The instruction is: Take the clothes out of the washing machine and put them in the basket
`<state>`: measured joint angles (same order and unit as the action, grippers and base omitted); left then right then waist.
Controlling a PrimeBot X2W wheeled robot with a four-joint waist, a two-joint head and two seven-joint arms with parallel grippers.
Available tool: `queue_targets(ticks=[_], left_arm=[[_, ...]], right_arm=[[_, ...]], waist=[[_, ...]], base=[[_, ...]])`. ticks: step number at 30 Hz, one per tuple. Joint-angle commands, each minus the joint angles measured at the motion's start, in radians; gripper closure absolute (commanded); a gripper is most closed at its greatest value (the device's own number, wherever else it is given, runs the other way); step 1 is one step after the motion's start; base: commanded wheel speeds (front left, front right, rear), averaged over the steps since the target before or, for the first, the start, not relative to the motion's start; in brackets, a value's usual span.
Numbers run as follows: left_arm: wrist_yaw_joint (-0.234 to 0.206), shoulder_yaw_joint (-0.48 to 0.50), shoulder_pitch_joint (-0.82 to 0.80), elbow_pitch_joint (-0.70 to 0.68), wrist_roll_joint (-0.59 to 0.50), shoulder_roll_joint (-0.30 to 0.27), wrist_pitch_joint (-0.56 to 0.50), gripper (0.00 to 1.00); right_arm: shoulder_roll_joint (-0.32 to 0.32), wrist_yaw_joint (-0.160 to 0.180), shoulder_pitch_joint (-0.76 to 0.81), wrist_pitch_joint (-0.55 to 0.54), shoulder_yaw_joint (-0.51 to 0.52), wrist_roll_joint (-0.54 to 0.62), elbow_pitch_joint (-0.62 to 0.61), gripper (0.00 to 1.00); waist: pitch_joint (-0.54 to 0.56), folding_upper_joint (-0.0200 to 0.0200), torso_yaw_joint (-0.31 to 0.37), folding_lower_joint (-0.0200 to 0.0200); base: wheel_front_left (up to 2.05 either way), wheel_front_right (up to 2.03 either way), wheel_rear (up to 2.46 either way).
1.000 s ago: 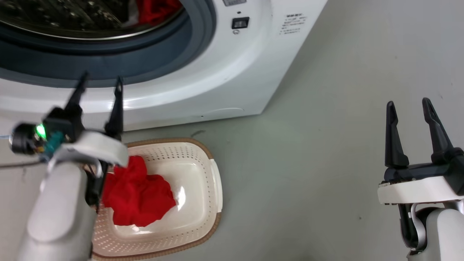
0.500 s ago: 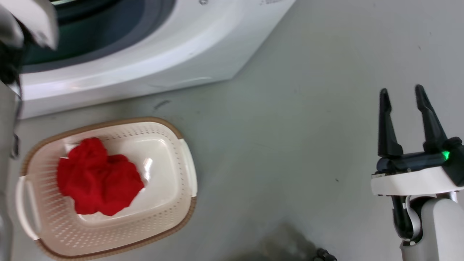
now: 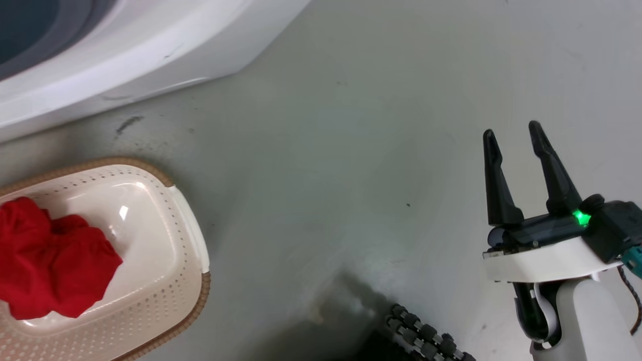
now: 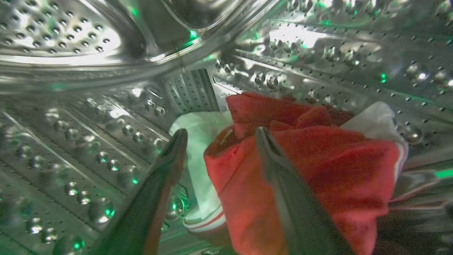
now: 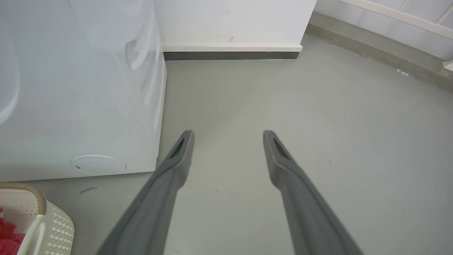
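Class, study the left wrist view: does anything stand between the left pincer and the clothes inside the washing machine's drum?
Nothing visible does. The open left pincer points straight at the bright red fabric garment, with a whitish cloth piece beside it inside the shiny perforated steel drum.

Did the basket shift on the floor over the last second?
No. The basket keeps its place beside the dark floor scuff and below the washing machine; the whole head view shifted, so the camera moved.
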<state>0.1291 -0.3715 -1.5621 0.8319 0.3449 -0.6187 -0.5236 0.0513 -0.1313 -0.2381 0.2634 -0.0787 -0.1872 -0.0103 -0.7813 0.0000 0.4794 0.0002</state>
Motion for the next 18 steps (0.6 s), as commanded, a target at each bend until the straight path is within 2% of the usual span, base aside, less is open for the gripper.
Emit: queue_targets(ticks=[1,5,10,18], left_arm=[[0.001,-0.006,-0.022,0.020,-0.006,0.006,-0.012,0.00],[0.001,-0.034,-0.067,0.098,-0.011,0.031,-0.056,0.00],[-0.001,-0.050,-0.097,0.179,-0.008,0.049,-0.062,0.00],[0.002,-0.081,-0.104,0.285,0.048,0.092,-0.171,0.00]], right_arm=[[-0.002,0.001,0.008,0.002,-0.005,-0.005,-0.009,0.00],[-0.002,0.001,0.017,0.002,-0.006,-0.013,-0.019,0.00],[-0.002,0.001,0.023,0.002,0.003,-0.031,-0.031,0.00],[-0.002,0.001,0.012,0.002,0.005,-0.027,-0.051,0.00]], waist=[[-0.021,0.0000,0.016,-0.0002],[-0.039,0.0000,0.015,-0.0002],[-0.050,0.0000,0.011,-0.0002],[-0.071,0.0000,-0.003,-0.0002]], base=[[0.00,0.00,0.00],[0.00,0.00,0.00],[0.00,0.00,0.00],[0.00,0.00,0.00]])
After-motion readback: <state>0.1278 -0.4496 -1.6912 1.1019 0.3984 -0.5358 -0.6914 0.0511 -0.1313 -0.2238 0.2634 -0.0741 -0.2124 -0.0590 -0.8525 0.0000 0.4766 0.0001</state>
